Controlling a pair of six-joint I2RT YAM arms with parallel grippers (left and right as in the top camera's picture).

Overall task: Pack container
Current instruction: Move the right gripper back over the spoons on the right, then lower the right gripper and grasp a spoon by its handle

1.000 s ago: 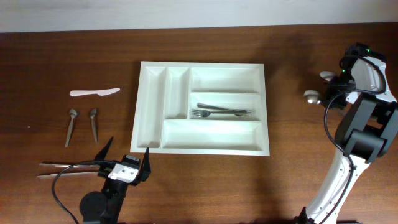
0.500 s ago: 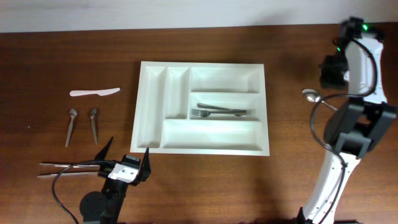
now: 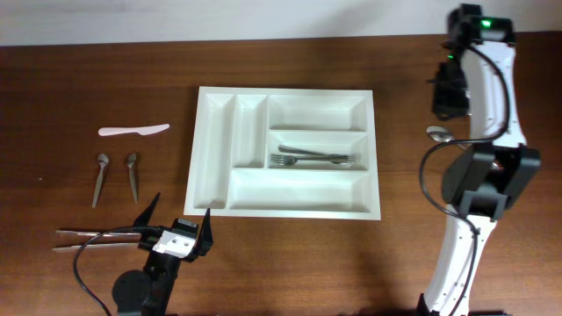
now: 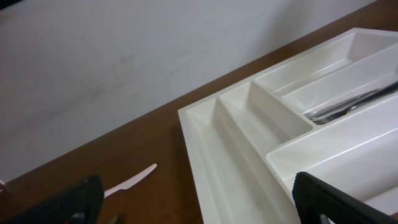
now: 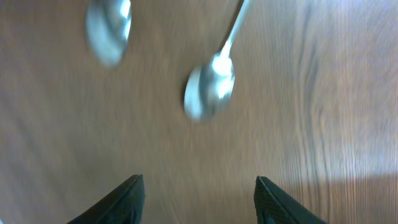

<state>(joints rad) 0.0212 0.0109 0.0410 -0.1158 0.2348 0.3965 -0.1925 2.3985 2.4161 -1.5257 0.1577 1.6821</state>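
The container (image 3: 299,190), a white tray with five compartments, lies mid-table; the left wrist view shows its far left corner (image 4: 242,143). Forks (image 3: 313,158) rest in its middle wide compartment, and their handles (image 4: 348,106) show in the left wrist view. My left gripper (image 3: 176,226) hovers open near the tray's front left corner, empty (image 4: 199,208). My right gripper (image 3: 446,98) hangs over the table's far right side. In its wrist view it (image 5: 199,202) stands open and empty above two blurred metal spoons (image 5: 210,93) (image 5: 109,28). One spoon bowl (image 3: 437,133) shows in the overhead view.
Left of the tray lie a white plastic knife (image 3: 133,131) (image 4: 130,182), two small spoons (image 3: 99,178) (image 3: 133,174) and two long metal utensils (image 3: 92,234) beside my left arm. The right arm's base and cable (image 3: 465,228) rise at the right edge.
The right arm has swung toward the far edge and a little left over the spoons. Its gripper has gone from shut to open. The left arm and the tray's contents have not moved.
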